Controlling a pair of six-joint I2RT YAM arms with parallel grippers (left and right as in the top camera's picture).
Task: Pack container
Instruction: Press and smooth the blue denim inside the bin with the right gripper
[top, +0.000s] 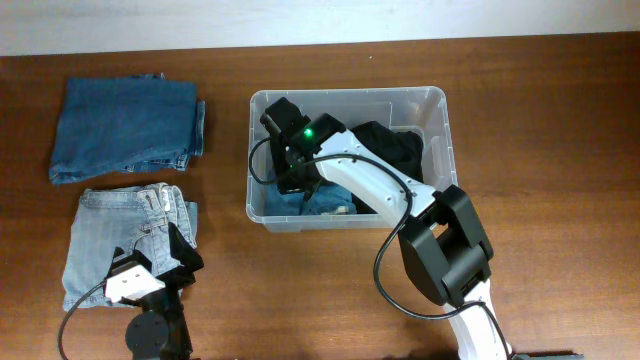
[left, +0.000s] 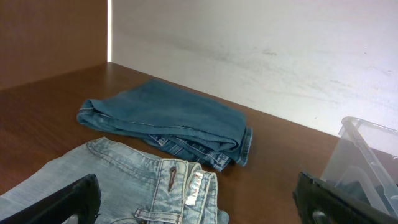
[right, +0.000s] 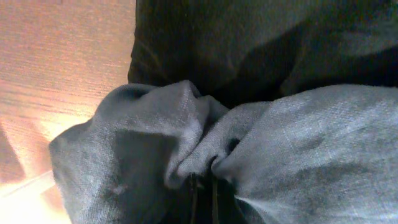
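Note:
The clear container (top: 440, 130) stands mid-table and also shows at the right edge of the left wrist view as the container (left: 367, 155). Inside lie a black garment (top: 395, 145) and a folded blue denim garment (top: 320, 205). My right gripper (top: 295, 175) reaches into its left half. In the right wrist view the right gripper (right: 203, 186) is shut on a bunched fold of that blue denim garment (right: 298, 143), with the black garment (right: 249, 37) behind. My left gripper (top: 185, 255) hangs open over the light jeans (top: 120, 225), holding nothing, its fingers (left: 68, 199) wide apart.
A folded pair of dark blue jeans (top: 125, 125) lies at the back left, also seen as the dark jeans (left: 168, 118) beyond the light jeans (left: 143, 180). The right arm (top: 440, 240) crosses the container's front rim. A white wall runs behind the table.

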